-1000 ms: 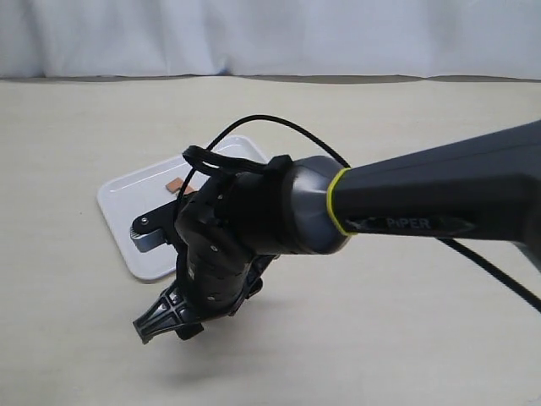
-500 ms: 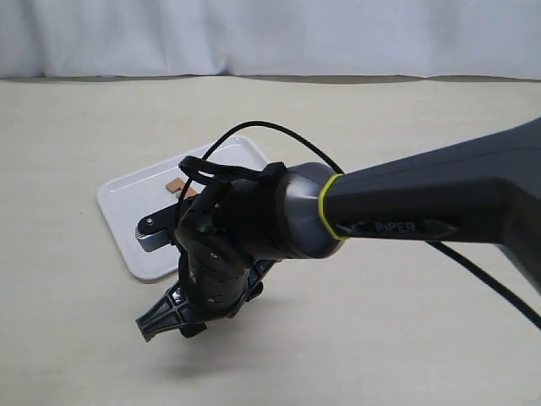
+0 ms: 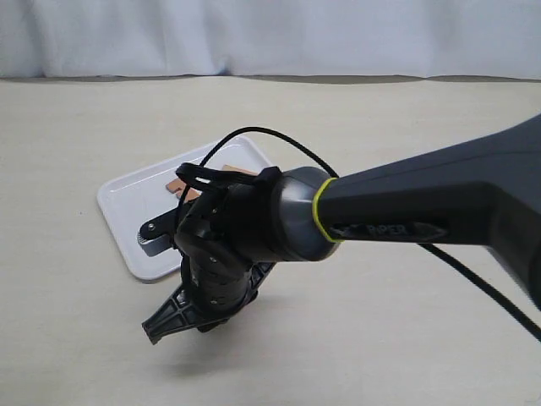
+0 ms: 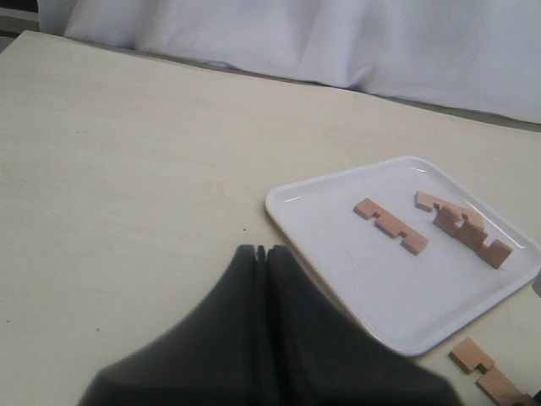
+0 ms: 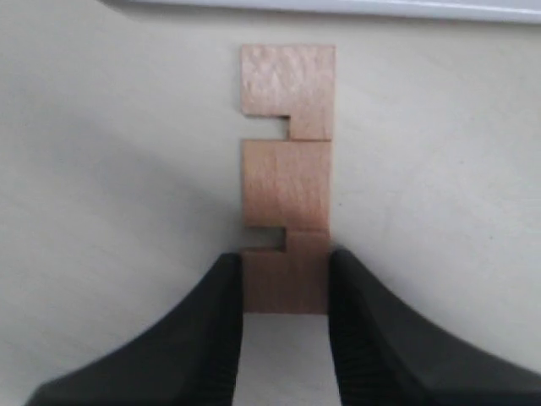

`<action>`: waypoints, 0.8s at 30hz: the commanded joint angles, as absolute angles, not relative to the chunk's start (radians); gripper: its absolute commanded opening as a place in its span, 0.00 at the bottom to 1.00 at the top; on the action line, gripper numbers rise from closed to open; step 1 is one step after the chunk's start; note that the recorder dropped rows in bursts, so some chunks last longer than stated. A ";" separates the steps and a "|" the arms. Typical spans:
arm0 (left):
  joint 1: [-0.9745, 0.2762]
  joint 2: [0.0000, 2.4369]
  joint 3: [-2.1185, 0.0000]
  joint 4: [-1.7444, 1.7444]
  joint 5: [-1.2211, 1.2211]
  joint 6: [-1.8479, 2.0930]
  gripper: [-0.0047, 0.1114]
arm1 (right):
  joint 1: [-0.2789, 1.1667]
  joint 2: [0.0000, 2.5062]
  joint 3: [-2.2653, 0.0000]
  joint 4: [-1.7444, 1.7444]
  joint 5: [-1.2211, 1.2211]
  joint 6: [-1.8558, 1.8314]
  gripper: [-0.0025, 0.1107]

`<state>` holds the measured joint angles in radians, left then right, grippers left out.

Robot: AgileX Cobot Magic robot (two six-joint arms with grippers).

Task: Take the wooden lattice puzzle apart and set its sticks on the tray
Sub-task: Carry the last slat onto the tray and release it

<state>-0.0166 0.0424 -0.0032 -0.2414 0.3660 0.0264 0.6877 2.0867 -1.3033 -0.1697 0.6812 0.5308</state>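
Our right gripper [image 5: 285, 283] has dipped lower just beside the tray [image 3: 127, 199] and now pinches the end of the one stick [image 5: 287, 173] lying off it, the other sticks [image 4: 390, 226] sit on the tray, so we think only this one is left, and our left gripper [image 4: 264, 258] is closed on nothing.

One readable word, "PIPER", in pale letters, slightly blurred, on the side of my dark grey tubular right arm [image 3: 439, 194], right of its yellow-green ring [image 3: 318, 211]
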 commanded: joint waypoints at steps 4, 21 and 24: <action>-0.025 0.046 0.000 -0.245 0.359 0.025 0.04 | 0.683 1.967 -1.304 -0.203 0.686 0.513 0.06; -0.025 0.046 0.000 -0.245 0.359 0.025 0.04 | 0.649 2.081 -1.468 -0.458 0.495 0.698 0.06; -0.025 0.046 0.000 -0.245 0.362 0.025 0.04 | 0.640 2.151 -1.530 -0.458 0.502 0.698 0.06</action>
<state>-0.0166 0.0424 -0.0032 -0.2414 0.3660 0.0264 0.6524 2.0972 -1.4787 -0.4475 0.4872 0.6915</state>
